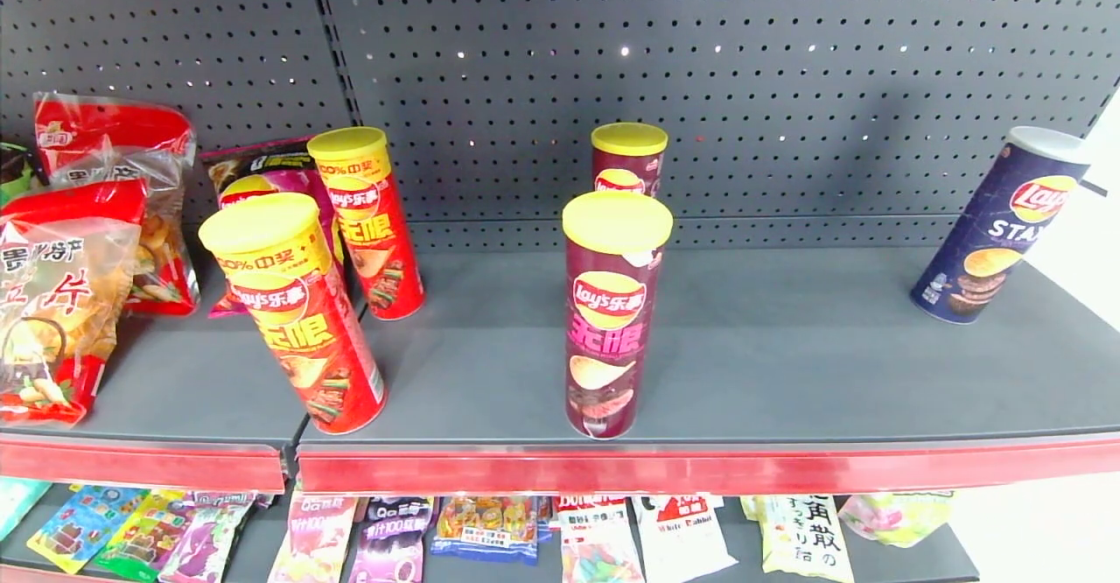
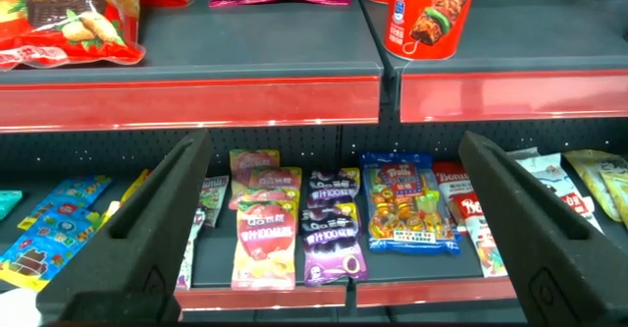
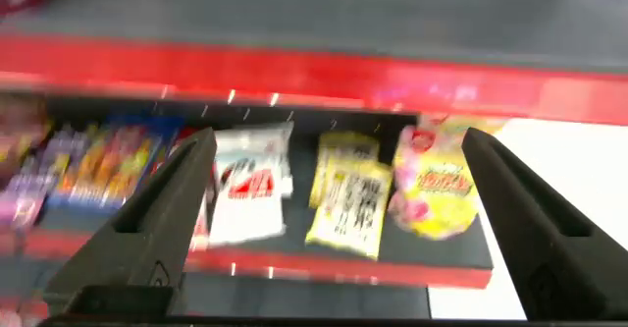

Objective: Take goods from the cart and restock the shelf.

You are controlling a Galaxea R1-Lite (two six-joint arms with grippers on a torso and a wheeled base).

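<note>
Lining matte shelf [image 1: 787, 347]: 5 cylindrical cans [image 1: 617, 312]

On the shelf [image 1: 787, 364], a centre can [image 1: 612, 312] stands at the front edge, a second can [image 1: 626, 158] at its 12 o'clock, a left can [image 1: 293, 312] at 9, snack bags [image 1: 70, 294] beyond, a lone can [image 1: 997, 224] at 2.
</note>
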